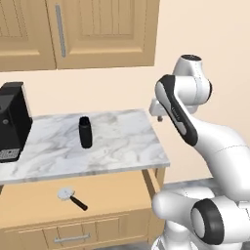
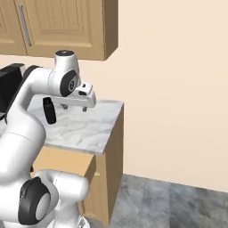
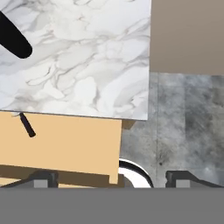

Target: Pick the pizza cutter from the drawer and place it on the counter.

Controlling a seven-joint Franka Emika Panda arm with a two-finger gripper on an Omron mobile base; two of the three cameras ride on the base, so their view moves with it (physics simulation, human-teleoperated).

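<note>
While the wide light-wood drawer (image 1: pixel 112 193) stands pulled open below the white-and-grey marble counter (image 1: pixel 122 141), the small pizza cutter with silvery wheel and black stick handle (image 1: pixel 71 197) lies on its tan floor, left of centre. An upright black cylinder bottle (image 1: pixel 85 132) stands on the counter. Farther right, the two-finger gripper (image 2: pixel 74 107) hovers above the counter's right end, empty, fingers spread apart.

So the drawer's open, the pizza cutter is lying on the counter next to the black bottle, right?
Not quite. The drawer is open, but the pizza cutter lies inside it, as the left base view shows. The black bottle stands on the counter.
</note>
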